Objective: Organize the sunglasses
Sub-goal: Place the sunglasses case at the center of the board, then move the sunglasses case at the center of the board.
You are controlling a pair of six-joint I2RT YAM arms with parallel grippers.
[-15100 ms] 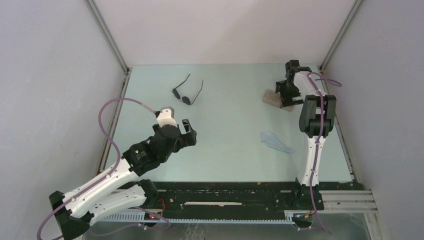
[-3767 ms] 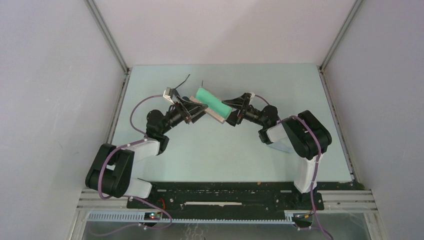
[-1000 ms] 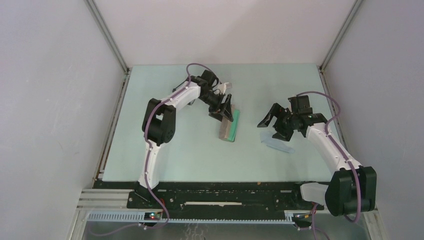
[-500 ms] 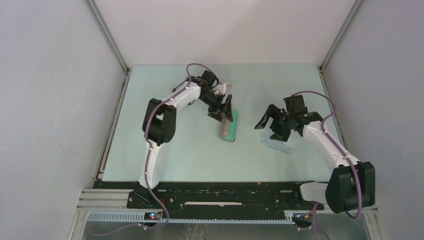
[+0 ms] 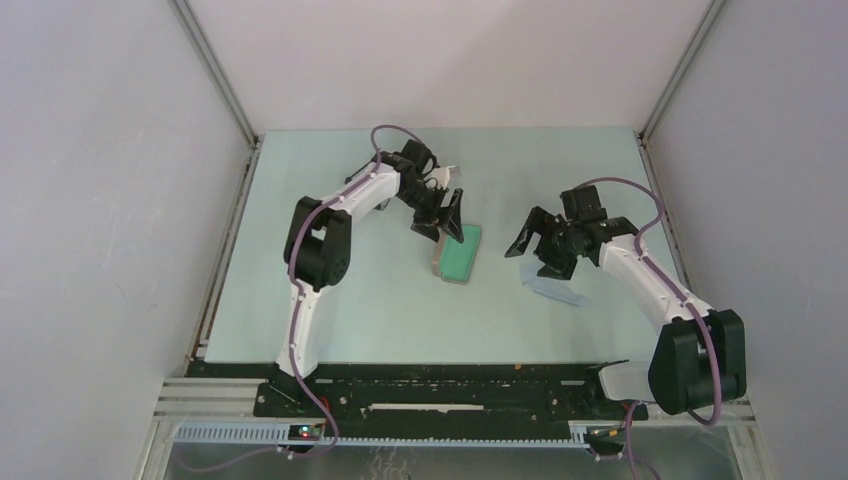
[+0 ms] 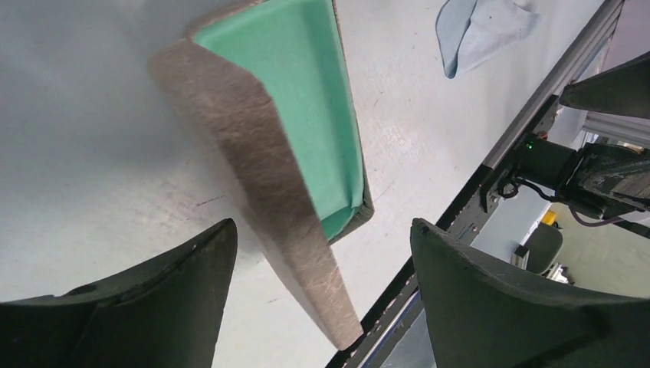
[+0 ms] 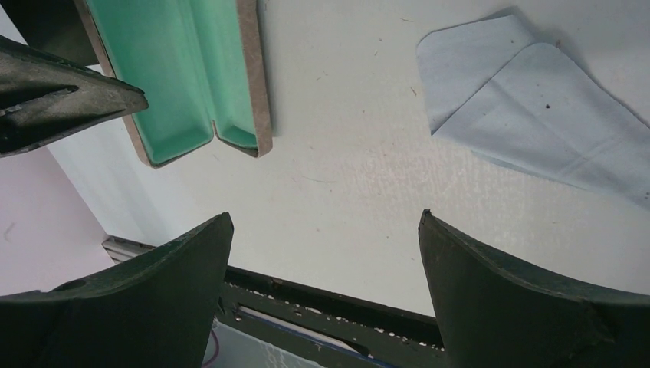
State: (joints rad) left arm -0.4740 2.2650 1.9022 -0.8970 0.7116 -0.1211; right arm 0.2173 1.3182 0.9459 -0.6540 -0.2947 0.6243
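The sunglasses show only partly, behind my left arm. Expect a light, fragile item with scratch-prone lenses. I would grip it gently at the bridge or a hinge, never on the lenses.

My left pincer [image 6: 322, 230] stands wide, with the flap of the grey felt oblong case with green lining [image 6: 291, 100] between its fingers. The case is open and empty.

My right pincer [image 7: 326, 217] gapes wide over the bench [image 7: 360, 153], holding nothing. The light blue folded cloth [image 7: 529, 115] lies front right.

No writing, label, brand mark or number can be read anywhere: the case [image 5: 458, 254], the cloth [image 5: 560, 292] and the counter [image 5: 380, 310] are plain.
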